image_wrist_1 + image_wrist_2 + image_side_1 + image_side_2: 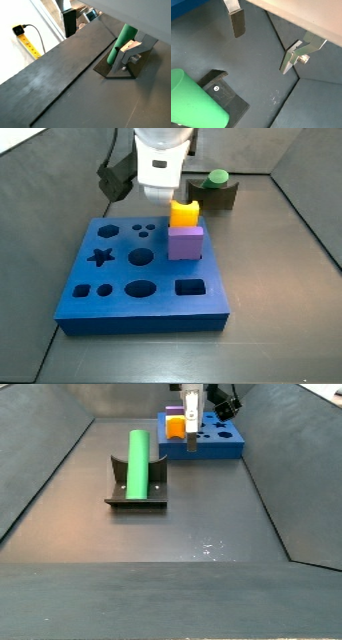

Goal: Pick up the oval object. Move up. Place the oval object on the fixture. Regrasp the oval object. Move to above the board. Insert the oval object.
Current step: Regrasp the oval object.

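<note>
- Plainly, the fingers (261,41) are spread apart and grasp nothing; in a wrist view one silver plate with its dark pad (237,24) and the other plate (293,55) stand well apart over bare dark floor.
- Between the fingers there is only that floor (271,85); no piece sits in the gap.
- The oval object (136,460), a smooth bright green peg, rests on the fixture (138,492), lying along the dark bracket and clear of the fingers.
- Seen in a wrist view, the green peg (121,45) leans against the fixture (123,67), with one silver finger (127,54) just beside it in the picture.
- A second wrist view shows the peg's rounded end (194,102) large and close, resting on the dark fixture (224,95), away from both fingers.
- Over at the far end, the arm (163,158) hangs above the back edge of the blue board (140,268); the fingers (193,436) are near the board (214,439) and well apart from the peg.
- Beyond the fingers in a side view, the peg's green end (217,175) tops the fixture (214,194).
- On the board stand a yellow block (185,211) next to a purple block (186,242), just beside the fingers.
- A yellow bar (25,40) lies outside the grey wall.
</note>
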